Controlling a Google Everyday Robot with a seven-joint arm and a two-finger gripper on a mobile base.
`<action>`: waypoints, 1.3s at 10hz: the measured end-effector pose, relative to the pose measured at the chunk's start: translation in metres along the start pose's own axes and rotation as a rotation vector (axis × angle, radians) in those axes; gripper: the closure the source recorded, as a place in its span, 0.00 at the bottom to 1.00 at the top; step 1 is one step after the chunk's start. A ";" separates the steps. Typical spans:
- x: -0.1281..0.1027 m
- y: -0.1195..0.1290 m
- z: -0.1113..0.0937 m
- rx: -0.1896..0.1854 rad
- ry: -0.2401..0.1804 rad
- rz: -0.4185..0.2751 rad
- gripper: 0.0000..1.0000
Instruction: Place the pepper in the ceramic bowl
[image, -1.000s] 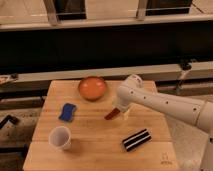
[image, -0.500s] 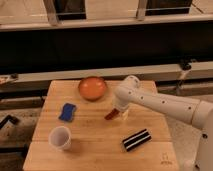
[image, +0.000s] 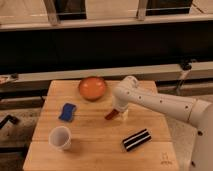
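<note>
Since the camera view is the only one, everything rests on it: the pepper (image: 110, 115) lies on the desk (image: 90, 150) near its middle, below and right of the bowl (image: 93, 88) and apart from it. Its lower-left end shows, and its other end sits at the tip of the pincer (image: 120, 113). The pincer hangs low over the desk at the end of the white arm (image: 160, 102), released, its jaws spread wide. Whether they flank the pepper's far end or merely stand beside it I cannot tell, and nothing shows the pepper lifted. The pepper looks slim and light, probably smooth-skinned and rounded, so it may roll or squirt out of a hard pinch. I judge the best hold is across its thicker middle, jaws square to its length, closed gently. The bowl is shallow and open, an easy target, though being ceramic it should not be knocked. A cup (image: 60, 138), a blue pad (image: 67, 111) and a striped block (image: 136, 140) lie well apart from the way to the bowl.
</note>
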 end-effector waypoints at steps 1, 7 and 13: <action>0.001 -0.001 -0.001 -0.001 0.001 -0.002 0.20; 0.007 0.004 -0.001 -0.020 0.004 -0.011 0.20; 0.010 0.004 0.000 -0.043 0.006 -0.032 0.20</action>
